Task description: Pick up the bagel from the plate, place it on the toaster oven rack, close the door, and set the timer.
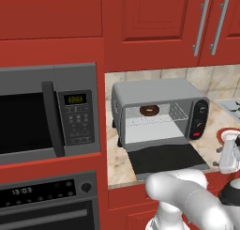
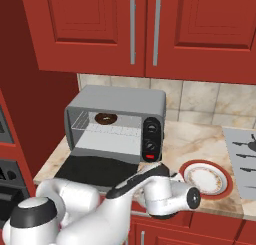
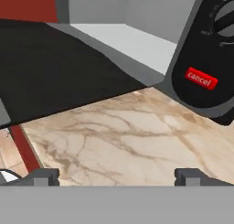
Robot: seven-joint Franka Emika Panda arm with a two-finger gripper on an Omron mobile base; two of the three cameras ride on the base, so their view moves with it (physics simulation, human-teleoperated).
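Note:
The dark brown bagel point(image 1: 149, 110) point(image 2: 105, 119) lies on the silver toaster oven rack point(image 1: 157, 121) point(image 2: 110, 131) inside the grey toaster oven point(image 1: 154, 90) point(image 2: 120, 99). Its dark glass door point(image 1: 166, 158) point(image 2: 95, 170) point(image 3: 55, 72) is folded down flat on the counter. The red-rimmed white plate point(image 2: 226, 181) point(image 1: 223, 131) sits bare to the right. My gripper point(image 3: 117, 176) is open and holds nothing. It hovers low over the marble counter, in front of the black control panel point(image 3: 205, 58) with its red cancel button point(image 3: 200, 78). My white hand point(image 2: 167, 191) is between door and plate.
A built-in microwave point(image 1: 47, 114) and a wall oven point(image 1: 47, 196) fill the left. A stovetop point(image 2: 242, 159) lies right of the plate. Red cabinets point(image 2: 135, 29) hang overhead. Bare marble counter point(image 3: 128, 136) stretches under my fingers.

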